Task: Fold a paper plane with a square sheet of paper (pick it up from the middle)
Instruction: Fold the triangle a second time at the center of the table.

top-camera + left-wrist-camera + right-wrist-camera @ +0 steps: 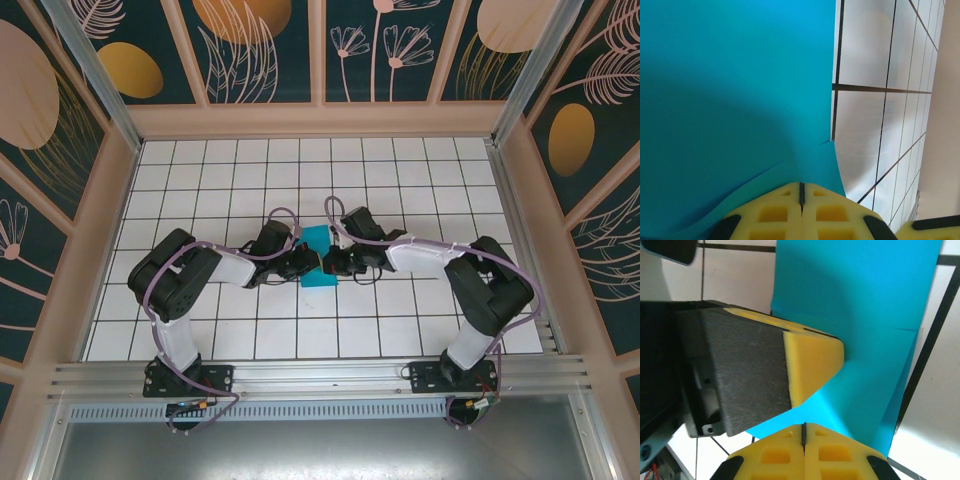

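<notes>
Paper folding under way at the middle of a white tiled table (400,180). The square sheet of paper (318,240), plain teal, is caught between the two arms, which reach in from either side and meet at it.

The left gripper (801,192) is closed over the middle of the sheet, its yellow foam pads pressed flat together with the paper beneath them. The right gripper (803,432) is closed the same way near the same spot, with the left claw's foam tip just beside it against the same paper.

Progress, as a judgement: early to middle. The sheet is bowed and looks smaller than a full flat square. Both wrist cameras show a second layer of teal with a straight edge lying over the first, so at least one fold seems made. How many folds there are cannot be told. Nothing like a pointed dart with wings has formed, so the nose folds, the centre crease and the wings seem to be left to do. Whether the sheet's lower edge touches the table cannot be told.

Room to move: bare tiles lie open all round the sheet, beyond it and to both sides. The side walls (115,190) are well apart from it. Nearest to the sheet are the two wrists themselves, crowded together.
</notes>
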`<state>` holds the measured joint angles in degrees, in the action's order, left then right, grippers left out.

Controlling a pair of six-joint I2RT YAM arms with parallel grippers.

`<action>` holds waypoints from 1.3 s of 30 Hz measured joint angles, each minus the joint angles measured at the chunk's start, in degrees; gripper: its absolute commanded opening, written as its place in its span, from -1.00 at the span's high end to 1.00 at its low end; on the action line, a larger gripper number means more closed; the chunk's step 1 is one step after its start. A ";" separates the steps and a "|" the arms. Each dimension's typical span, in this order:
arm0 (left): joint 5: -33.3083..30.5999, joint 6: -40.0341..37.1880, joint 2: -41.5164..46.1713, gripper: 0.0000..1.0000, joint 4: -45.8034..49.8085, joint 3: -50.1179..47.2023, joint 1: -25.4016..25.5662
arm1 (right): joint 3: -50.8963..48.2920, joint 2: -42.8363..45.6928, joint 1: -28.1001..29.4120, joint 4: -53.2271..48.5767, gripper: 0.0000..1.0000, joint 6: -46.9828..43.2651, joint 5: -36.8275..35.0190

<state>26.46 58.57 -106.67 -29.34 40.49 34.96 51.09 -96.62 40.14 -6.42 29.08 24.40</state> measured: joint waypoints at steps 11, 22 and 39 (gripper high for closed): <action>-0.20 0.04 0.02 1.00 0.00 0.00 0.07 | 0.02 -4.07 1.75 -0.31 1.00 -0.02 -3.08; -0.94 0.22 0.13 1.00 0.02 -0.04 0.26 | 0.59 -4.09 1.86 -1.75 1.00 -0.59 -5.40; -1.09 0.22 0.24 1.00 -0.02 -0.22 0.31 | -0.33 -3.28 1.84 -1.77 1.00 -1.29 -5.40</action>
<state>25.36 58.78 -106.43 -29.36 40.27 35.27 50.76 -99.90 41.98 -8.19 27.79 19.00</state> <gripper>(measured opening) 0.067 0.055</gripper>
